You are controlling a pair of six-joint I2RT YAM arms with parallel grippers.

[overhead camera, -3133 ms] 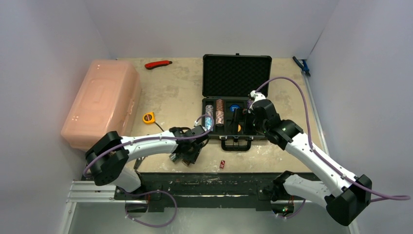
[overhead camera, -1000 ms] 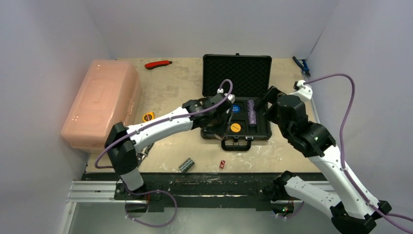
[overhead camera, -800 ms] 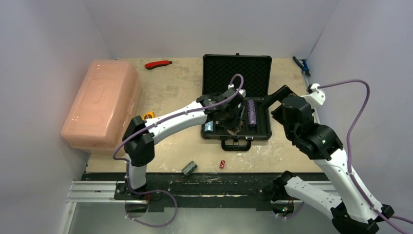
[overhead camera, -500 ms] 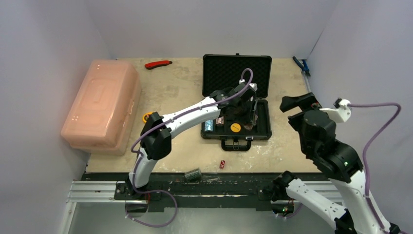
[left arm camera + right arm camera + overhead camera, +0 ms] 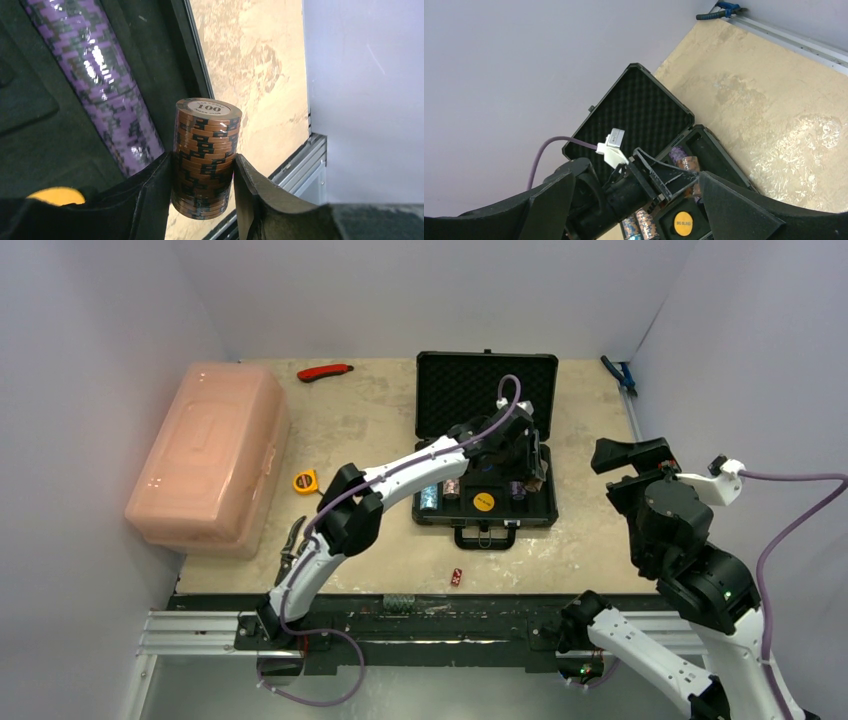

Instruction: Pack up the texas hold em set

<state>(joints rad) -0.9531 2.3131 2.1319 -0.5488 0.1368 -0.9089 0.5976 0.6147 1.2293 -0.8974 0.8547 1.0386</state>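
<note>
Now the left gripper is clamped on a short stack of brown chips. The top chip is marked 100, and a finger presses on each side with the stack upright between them. Just to this gripper's left, a purple chip stack lies on its side in a foam slot of the black case, which sits open beneath the gripper with its lid back. The held stack seems to hang over the case's right rim, though the wrist view is too close to be sure. Back toward the arm's base, a yellow disc and a blue speckled stack rest in the case. A red die lies on the table, well short of the gripper. The right gripper hangs raised, well off to the case's right, with its jaws spread wide and empty.
</note>
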